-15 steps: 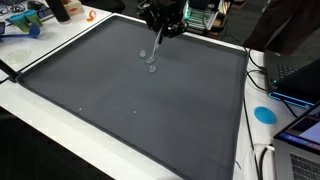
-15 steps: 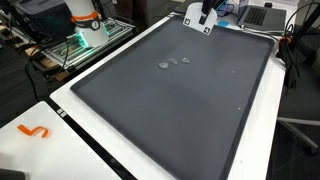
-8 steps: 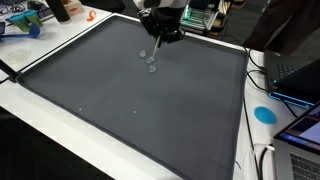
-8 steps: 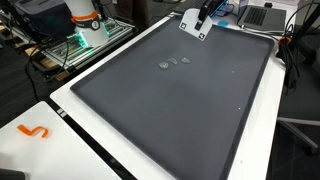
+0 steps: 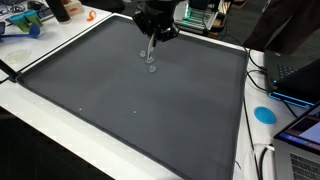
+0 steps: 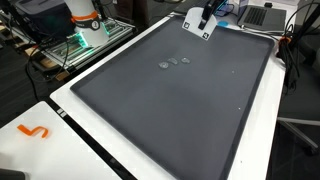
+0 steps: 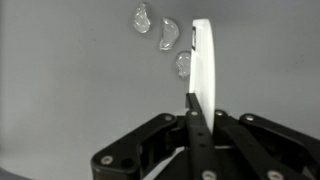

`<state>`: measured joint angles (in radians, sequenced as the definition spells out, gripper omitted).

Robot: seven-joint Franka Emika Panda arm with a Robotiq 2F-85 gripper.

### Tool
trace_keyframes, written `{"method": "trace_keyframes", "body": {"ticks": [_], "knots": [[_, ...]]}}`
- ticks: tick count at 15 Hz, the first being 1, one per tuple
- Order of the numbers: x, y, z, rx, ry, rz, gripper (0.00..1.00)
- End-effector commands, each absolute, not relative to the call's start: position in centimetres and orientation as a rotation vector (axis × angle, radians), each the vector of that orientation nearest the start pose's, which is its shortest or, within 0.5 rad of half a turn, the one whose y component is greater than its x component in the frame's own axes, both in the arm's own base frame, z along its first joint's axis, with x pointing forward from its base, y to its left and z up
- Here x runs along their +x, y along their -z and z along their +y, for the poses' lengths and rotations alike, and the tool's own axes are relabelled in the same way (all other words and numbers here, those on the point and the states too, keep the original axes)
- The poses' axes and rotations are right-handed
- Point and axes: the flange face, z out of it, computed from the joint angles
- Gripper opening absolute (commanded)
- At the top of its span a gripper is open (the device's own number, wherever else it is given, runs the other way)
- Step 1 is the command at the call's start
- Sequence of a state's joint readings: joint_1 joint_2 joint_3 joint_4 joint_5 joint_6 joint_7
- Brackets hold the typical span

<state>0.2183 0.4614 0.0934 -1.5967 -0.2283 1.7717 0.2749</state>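
Note:
My gripper (image 7: 197, 100) is shut on a thin white flat piece (image 7: 203, 60), seen edge-on in the wrist view. In an exterior view the piece (image 6: 197, 24) shows as a white square with dark marks, held over the far edge of a large dark mat (image 6: 180, 110). The gripper (image 5: 158, 28) hangs above the mat (image 5: 130, 100). Three small clear blobs (image 7: 165, 35) lie on the mat close beside the piece. They show in both exterior views (image 5: 150, 60) (image 6: 172, 63).
The mat lies on a white table. An orange hook (image 6: 35, 131) lies at one corner. A blue disc (image 5: 264, 114) and a laptop (image 5: 300, 75) sit beside the mat. My own arm's base (image 6: 85, 20) and a rack stand off the table.
The gripper with the white piece has shifted slightly over the mat's far edge. The blobs have not moved.

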Motion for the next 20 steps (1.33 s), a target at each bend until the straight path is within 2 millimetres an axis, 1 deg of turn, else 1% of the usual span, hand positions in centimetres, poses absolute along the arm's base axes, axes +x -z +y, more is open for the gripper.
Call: {"method": "trace_keyframes", "body": {"ticks": [1,4,10,14,20], "knots": [[63.1,-35.8,15.6,-3.298,-0.372,-0.148,0.01],[63.7,-36.5,13.6,-3.252,-0.306,-0.130,0.01],[64.5,-37.8,9.0,-3.115,-0.093,-0.152,0.01],[63.4,-37.6,6.1,-3.026,-0.041,-0.198,0.01],[60.5,-36.6,2.4,-2.899,0.029,-0.343,0.01]]}}
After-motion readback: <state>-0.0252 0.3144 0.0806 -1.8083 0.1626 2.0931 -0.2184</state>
